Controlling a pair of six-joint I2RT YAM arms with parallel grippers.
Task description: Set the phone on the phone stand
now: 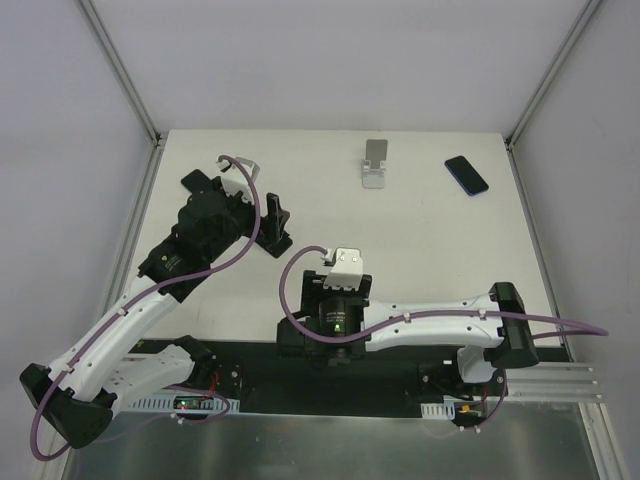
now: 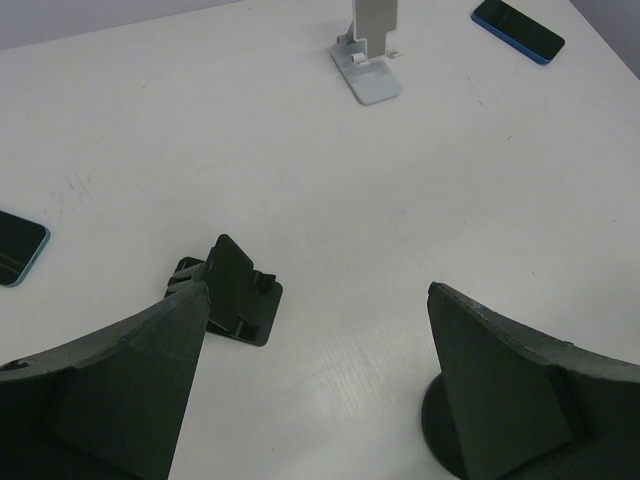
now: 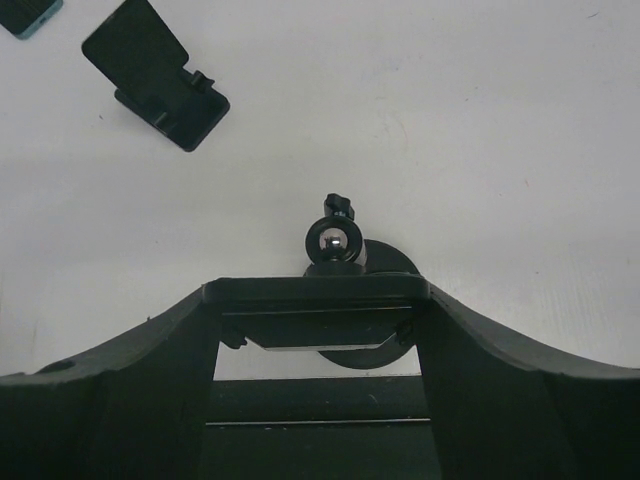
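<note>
- Step in hand: the right gripper's handling of the black round-based mount. Nothing is lifted and no stand is loaded.
- The phone (image 1: 466, 175) lies flat, screen dark, at the far right of the table (image 1: 440, 260). It is well apart from both arms and lies to the right of the silver stand (image 1: 376, 165), not touching it.
- A second phone (image 2: 15, 250), blue-green at the edge, lies flat at the left border of the left wrist view. Only a corner shows.
- The silver stand is upright with its shelf bare. A black stand (image 2: 235, 295), also bare, sits just beside the left finger.
- Left gripper (image 2: 316, 290): jaws wide apart, holding nothing, over bare table.
- Right gripper (image 3: 317, 290): fingers apart, with a black bar (image 3: 260, 298) spanning the gap from one finger to the other. I cannot tell whether it is clamped or merely lies between them.
- A round mount (image 3: 335, 243) with a shiny ball on top stands at the right gripper.
- Judgement: which phone and which stand are meant cannot be settled from here.
- Next move, as judged: carry the open left jaws over the chosen phone, line them across its narrow sides, and lower them to the table. A flat phone offers little edge to catch.
</note>
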